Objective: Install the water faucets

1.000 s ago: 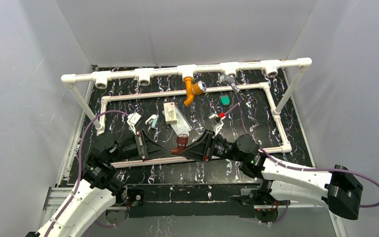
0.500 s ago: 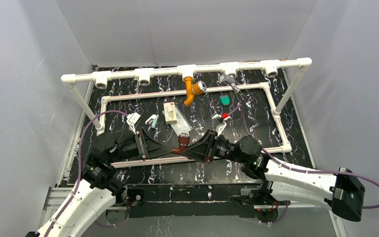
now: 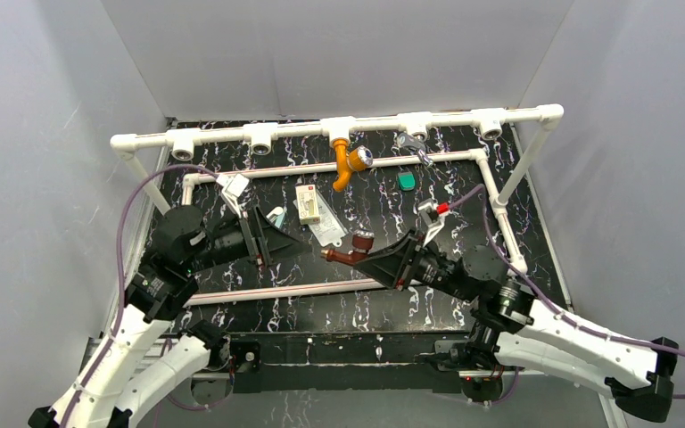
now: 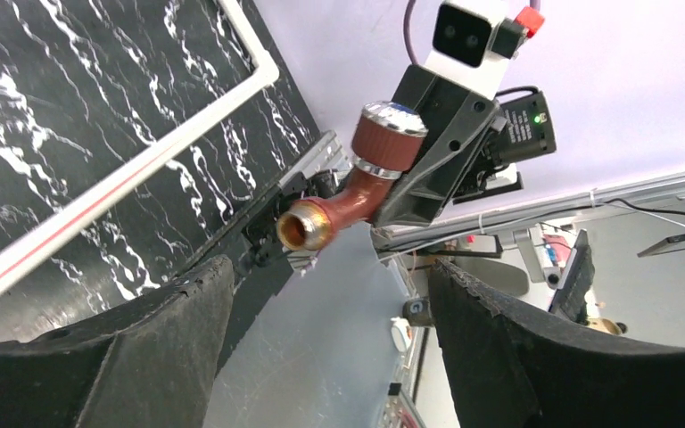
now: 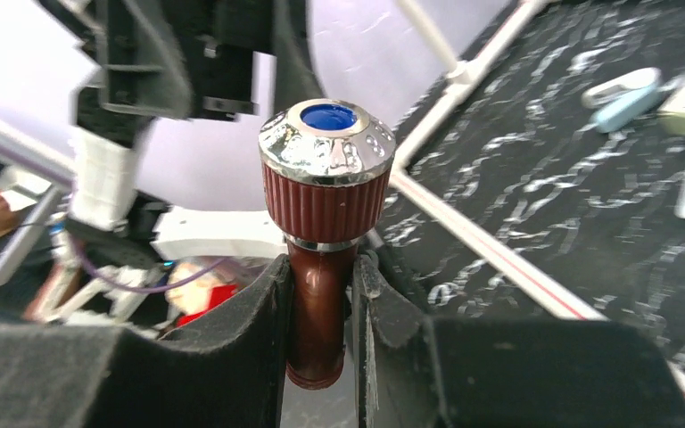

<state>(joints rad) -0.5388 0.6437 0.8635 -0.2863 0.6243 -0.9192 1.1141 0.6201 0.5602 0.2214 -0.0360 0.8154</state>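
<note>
Right wrist, right end effector (image 5: 319, 281) clamped on brown faucet (image 5: 325, 192)

White pipe frame (image 3: 294, 132), small green block (image 3: 406, 181)

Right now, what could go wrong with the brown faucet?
The right fingers pinch the brown faucet only by its narrow neck, so it may twist or slip when pushed into a white tee. The open left fingers hang close to its brass end; the arms could clash on the way.
</note>
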